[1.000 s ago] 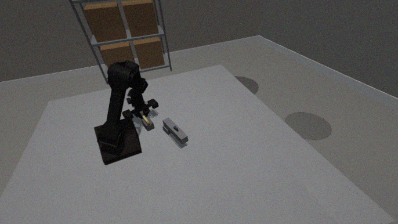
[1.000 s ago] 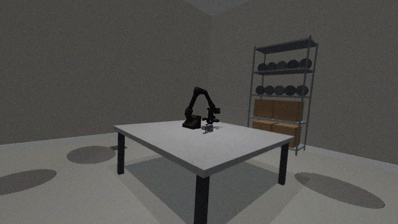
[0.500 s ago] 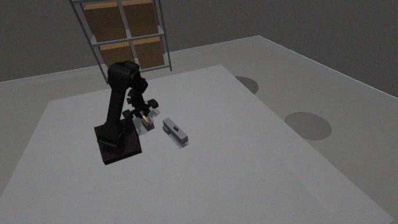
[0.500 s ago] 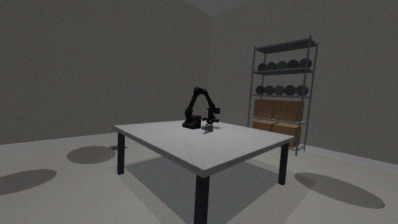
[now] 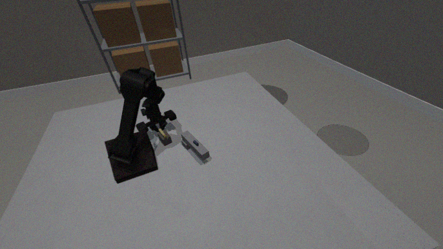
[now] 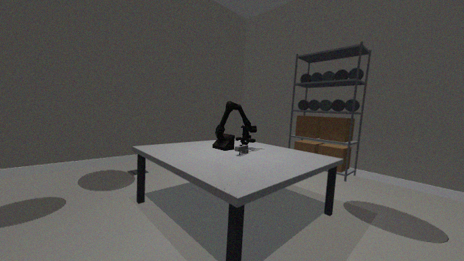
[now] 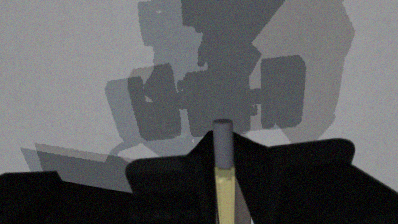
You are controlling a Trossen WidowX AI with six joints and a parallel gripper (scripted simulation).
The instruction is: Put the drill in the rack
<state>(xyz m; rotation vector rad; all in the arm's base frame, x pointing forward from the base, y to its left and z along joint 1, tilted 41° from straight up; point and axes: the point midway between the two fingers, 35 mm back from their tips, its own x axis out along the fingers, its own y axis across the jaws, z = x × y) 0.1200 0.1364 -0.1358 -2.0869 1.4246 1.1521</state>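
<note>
The fingers (image 5: 161, 127) (image 6: 248, 143) are clamped on the drill (image 5: 163, 133) (image 7: 225, 190), a yellow bar with a grey end. Below it in the top view lies a small dark block (image 5: 165, 141), possibly the rack; beyond stands a grey block (image 5: 197, 146) (image 6: 241, 149) on the surface (image 5: 226, 200) (image 6: 233, 172). A grip too near one end could let the drill tilt when laid down. The wrist view shows the grey end; the exterior view does not.

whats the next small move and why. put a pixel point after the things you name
Probably lower the yellow-and-grey piece (image 5: 163, 133) (image 7: 225, 192) slightly toward the dark block (image 5: 166, 141), assuming that's the rack: the fingers (image 5: 163, 125) (image 6: 246, 140) are shut on it, its grey end pokes out free, and from above it overlaps the block.
</note>
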